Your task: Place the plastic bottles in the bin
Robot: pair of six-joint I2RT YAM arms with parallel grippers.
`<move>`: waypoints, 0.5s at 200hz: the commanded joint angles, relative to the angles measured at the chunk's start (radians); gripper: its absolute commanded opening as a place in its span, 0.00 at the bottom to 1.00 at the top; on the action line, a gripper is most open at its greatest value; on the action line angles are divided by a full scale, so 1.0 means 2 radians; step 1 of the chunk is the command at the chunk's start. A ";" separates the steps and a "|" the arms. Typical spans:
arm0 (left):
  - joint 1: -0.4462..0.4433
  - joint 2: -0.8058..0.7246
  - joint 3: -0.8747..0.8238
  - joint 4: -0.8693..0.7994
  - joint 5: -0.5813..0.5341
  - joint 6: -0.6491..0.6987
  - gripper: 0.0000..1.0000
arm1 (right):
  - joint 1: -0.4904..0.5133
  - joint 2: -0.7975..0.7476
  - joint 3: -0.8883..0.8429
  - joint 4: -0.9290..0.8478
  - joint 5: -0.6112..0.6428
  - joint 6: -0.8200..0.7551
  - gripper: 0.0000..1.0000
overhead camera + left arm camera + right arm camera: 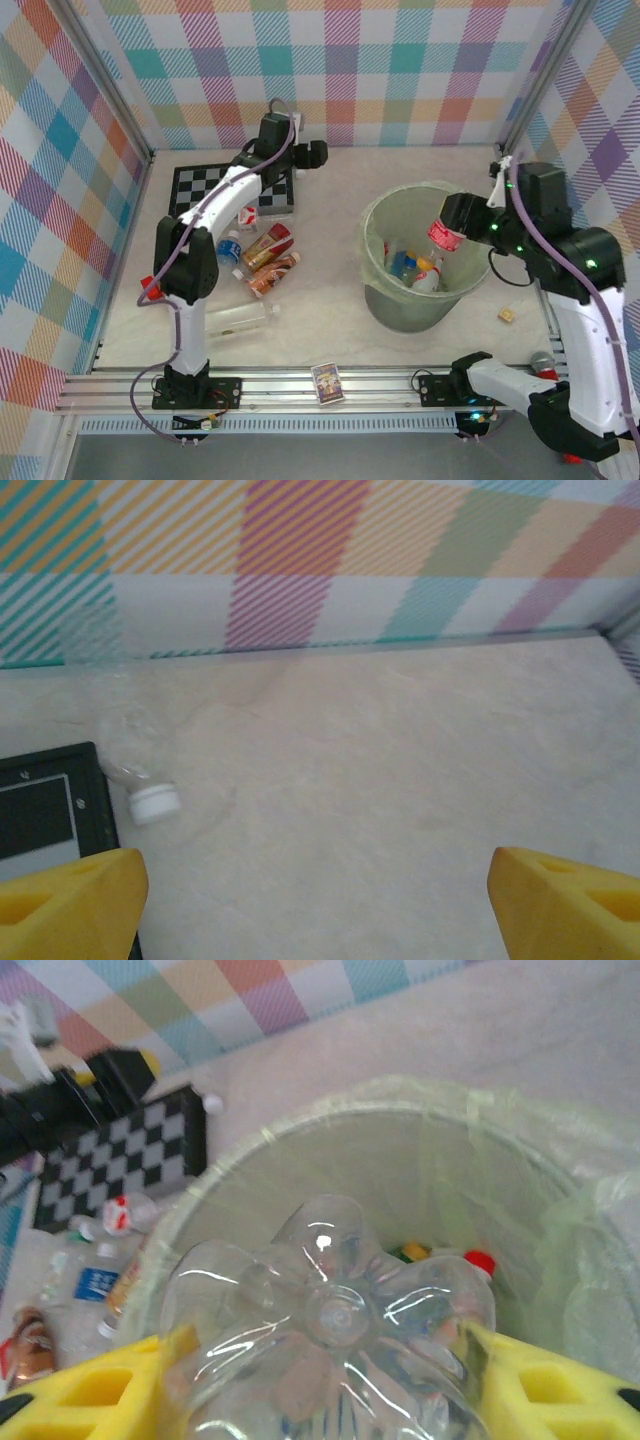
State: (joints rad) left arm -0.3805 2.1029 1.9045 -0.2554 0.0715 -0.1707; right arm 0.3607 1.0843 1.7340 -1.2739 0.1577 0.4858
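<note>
Since the right fingers (95, 1390) clamp a clear plastic bottle with red-white label (443, 236) above the translucent pale green round bin (398, 197), release there looks intended; left fingers (70, 900) stand spread, empty.

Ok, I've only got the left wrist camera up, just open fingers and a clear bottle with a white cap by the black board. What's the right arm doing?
Observer: The right gripper is shut on a clear bottle, held over the opening of the bin.
Operator: Anything in the bin yet?
Observer: Yes, several bottles lie at its bottom, one with a red cap.
Operator: And what's left on the table?
Observer: Beside the left arm lie two orange-brown bottles and a blue-labelled one, plus a clear one nearer the bases.
</note>
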 commanded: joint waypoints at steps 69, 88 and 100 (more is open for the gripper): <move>0.022 0.180 0.200 -0.073 -0.054 -0.004 0.91 | -0.032 0.017 -0.138 0.089 -0.083 0.046 0.42; 0.022 0.202 0.223 -0.074 -0.048 -0.004 0.91 | -0.043 0.023 -0.158 0.094 -0.107 0.047 0.43; 0.022 0.213 0.228 -0.066 -0.046 -0.003 0.91 | -0.046 0.027 -0.169 0.094 -0.116 0.048 0.45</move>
State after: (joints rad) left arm -0.3443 2.4962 2.3047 -0.3698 -0.0177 -0.1719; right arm 0.2848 1.1263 1.4284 -1.1290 0.0078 0.5545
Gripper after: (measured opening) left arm 0.913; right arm 0.566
